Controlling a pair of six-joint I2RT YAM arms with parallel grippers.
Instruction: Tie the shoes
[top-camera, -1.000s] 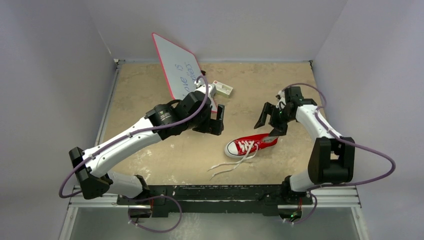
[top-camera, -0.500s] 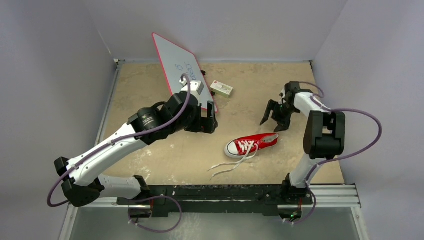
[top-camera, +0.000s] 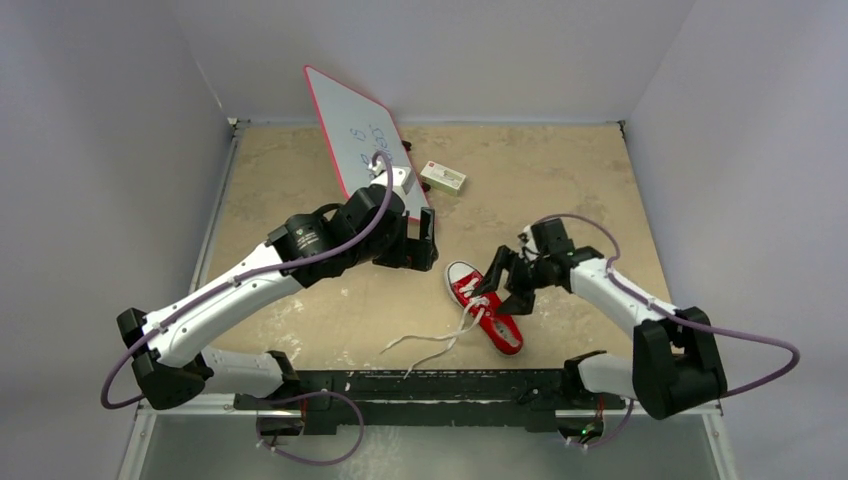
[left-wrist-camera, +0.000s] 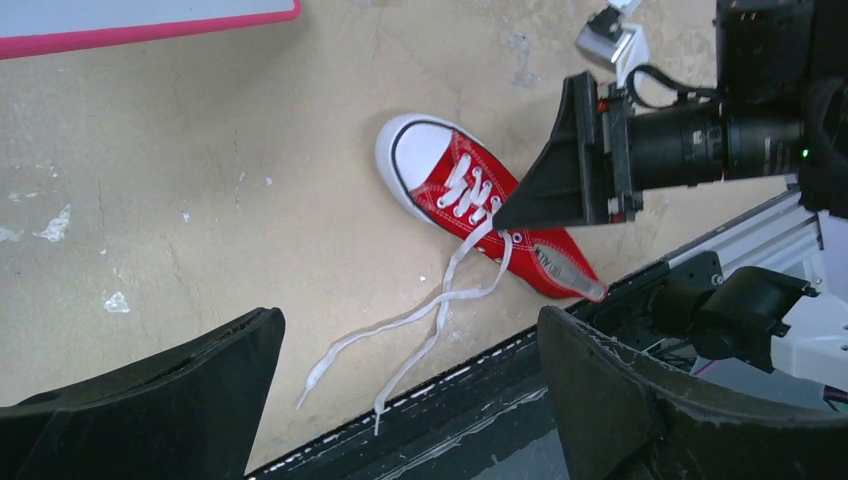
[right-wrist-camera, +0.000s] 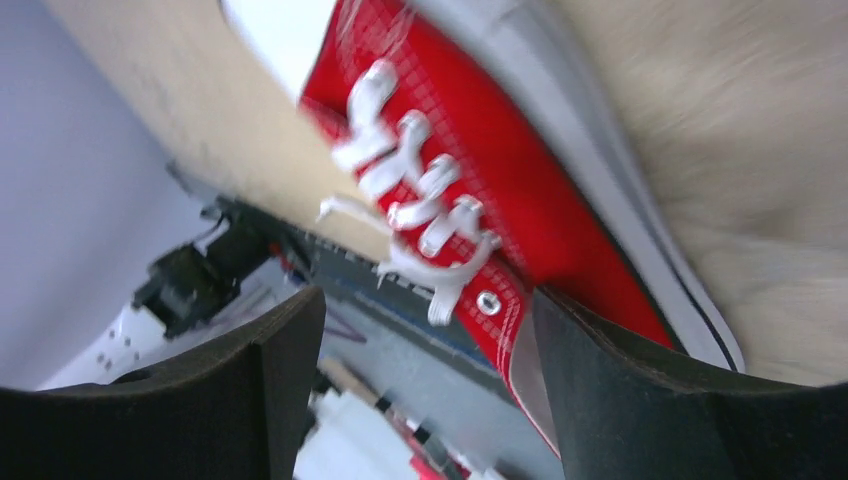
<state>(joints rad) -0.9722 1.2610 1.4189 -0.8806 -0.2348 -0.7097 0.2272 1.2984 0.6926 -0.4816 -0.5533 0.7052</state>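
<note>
Sneaker (top-camera: 487, 312) lies low centre on the tabletop (top-camera: 560, 180), toe up-left, with its laces (top-camera: 430, 345) trailing loose toward lower left. Right pincer (top-camera: 503, 287) gapes empty over the eyelets. Left pincer (top-camera: 427, 243) hangs open just up-left. Each should take one lace end, well apart, before crossing.

Sneaker (top-camera: 497, 328) near front edge, box (top-camera: 443, 178) behind, whiteboard (top-camera: 355, 140) far-left
</note>
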